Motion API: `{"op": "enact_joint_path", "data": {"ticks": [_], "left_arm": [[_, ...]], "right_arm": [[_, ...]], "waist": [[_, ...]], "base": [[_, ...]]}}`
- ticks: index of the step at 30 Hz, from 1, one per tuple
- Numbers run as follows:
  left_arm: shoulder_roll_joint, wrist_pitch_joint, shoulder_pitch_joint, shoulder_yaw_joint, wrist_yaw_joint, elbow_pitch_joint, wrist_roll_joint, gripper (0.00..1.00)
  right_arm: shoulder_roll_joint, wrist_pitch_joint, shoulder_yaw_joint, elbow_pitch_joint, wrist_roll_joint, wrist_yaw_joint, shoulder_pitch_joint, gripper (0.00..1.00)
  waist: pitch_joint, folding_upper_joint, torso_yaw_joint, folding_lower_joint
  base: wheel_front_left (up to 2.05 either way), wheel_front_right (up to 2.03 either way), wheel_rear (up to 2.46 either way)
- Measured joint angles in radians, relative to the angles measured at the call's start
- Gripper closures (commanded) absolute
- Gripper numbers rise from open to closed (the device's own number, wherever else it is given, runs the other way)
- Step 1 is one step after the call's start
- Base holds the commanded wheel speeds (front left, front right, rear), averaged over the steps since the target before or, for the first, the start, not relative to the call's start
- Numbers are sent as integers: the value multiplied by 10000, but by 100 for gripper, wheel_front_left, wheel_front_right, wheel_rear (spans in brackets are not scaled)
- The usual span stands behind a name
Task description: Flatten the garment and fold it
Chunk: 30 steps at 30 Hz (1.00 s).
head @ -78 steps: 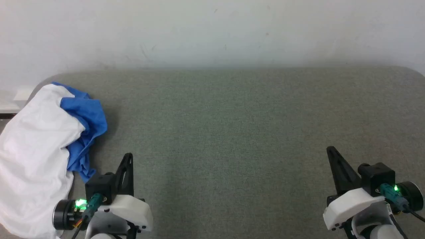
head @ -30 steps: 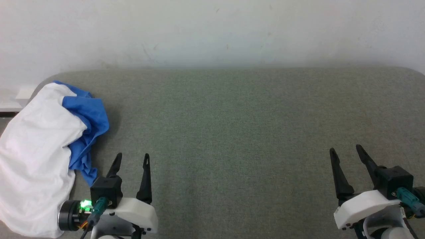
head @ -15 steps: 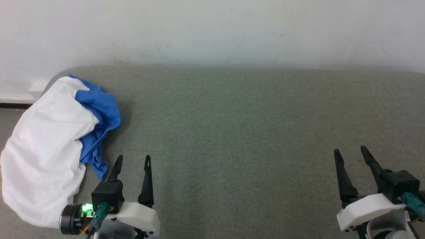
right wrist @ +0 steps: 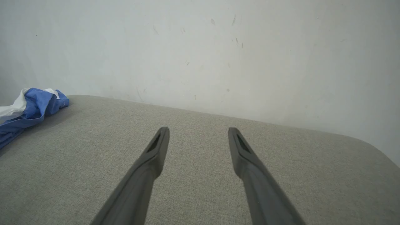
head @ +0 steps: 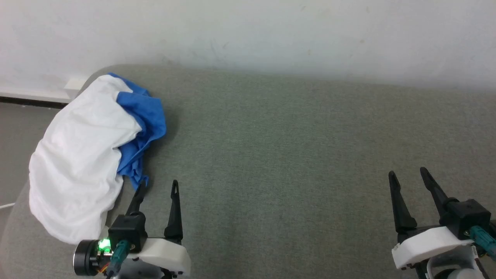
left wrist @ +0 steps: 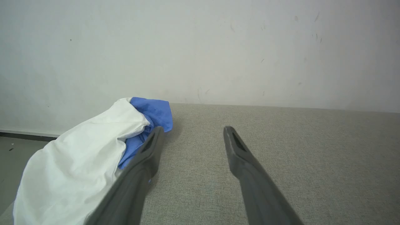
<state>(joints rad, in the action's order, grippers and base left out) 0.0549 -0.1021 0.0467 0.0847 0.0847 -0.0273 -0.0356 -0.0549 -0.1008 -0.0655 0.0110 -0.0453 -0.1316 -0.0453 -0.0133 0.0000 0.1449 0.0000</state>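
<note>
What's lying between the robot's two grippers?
Nothing: in the head view, the stretch between the left gripper and the right gripper is bare grey padded surface.

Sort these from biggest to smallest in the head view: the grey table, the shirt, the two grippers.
1. the grey table
2. the shirt
3. the left gripper and the right gripper: they look about the same, so it's a tie.

Left tool (head: 158,183) nearer garment (head: 81,162)

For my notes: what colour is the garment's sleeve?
The garment's sleeve is bright blue; clearest in head view.
</note>
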Motion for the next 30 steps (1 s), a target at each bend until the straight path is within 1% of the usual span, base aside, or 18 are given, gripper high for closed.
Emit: {"op": "enact_joint_path", "data": {"ticks": [30], "left_arm": [[-2, -585, 550, 393, 583, -265, -267, 0]], "right_arm": [[6, -627, 550, 48, 61, 0, -63, 0]], "waist": [[-176, 0, 2304, 0]], "base": [[0, 0, 0]]}}
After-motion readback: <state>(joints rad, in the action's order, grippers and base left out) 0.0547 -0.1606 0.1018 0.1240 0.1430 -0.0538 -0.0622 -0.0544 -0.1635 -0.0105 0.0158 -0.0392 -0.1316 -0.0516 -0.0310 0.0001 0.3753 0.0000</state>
